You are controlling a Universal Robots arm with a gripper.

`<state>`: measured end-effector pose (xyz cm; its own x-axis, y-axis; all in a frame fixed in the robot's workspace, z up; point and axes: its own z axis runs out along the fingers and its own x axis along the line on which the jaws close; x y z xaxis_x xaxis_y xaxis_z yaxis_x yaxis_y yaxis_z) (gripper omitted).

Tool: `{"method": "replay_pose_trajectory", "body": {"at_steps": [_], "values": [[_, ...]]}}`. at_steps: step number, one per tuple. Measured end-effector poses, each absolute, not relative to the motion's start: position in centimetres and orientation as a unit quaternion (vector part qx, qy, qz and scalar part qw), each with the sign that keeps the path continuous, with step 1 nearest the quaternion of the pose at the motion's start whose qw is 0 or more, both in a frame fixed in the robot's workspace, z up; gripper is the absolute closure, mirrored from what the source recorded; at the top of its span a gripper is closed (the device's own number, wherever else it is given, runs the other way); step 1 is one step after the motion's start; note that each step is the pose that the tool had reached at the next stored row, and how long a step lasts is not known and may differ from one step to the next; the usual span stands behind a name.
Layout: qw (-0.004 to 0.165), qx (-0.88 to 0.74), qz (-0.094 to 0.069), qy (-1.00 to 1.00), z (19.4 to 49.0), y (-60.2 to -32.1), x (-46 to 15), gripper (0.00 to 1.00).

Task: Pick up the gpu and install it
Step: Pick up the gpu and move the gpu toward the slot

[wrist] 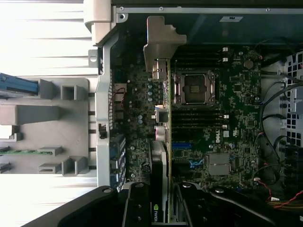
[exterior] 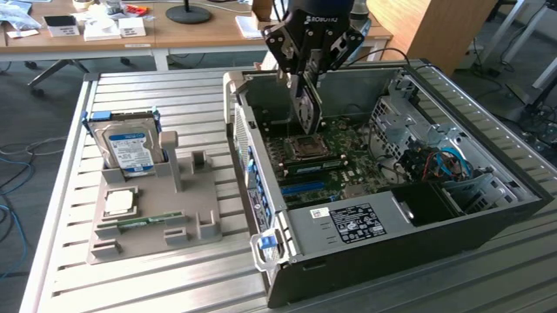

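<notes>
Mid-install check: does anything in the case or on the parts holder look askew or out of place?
Nothing stands out. The gripper holds the gpu on edge above the motherboard, not tilted as far as the wrist view shows. On the grey holder the hard drive stands upright and the memory stick lies in its slot.
</notes>
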<state>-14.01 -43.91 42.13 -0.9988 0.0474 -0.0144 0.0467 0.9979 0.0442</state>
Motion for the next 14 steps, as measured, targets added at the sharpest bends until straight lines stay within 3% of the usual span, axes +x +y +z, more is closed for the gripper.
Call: {"method": "replay_pose_trajectory", "body": {"at_steps": [14], "values": [[0.008, 0.024, 0.022, 0.999, 42.1, -43.9, -11.9, 0.73]]}}
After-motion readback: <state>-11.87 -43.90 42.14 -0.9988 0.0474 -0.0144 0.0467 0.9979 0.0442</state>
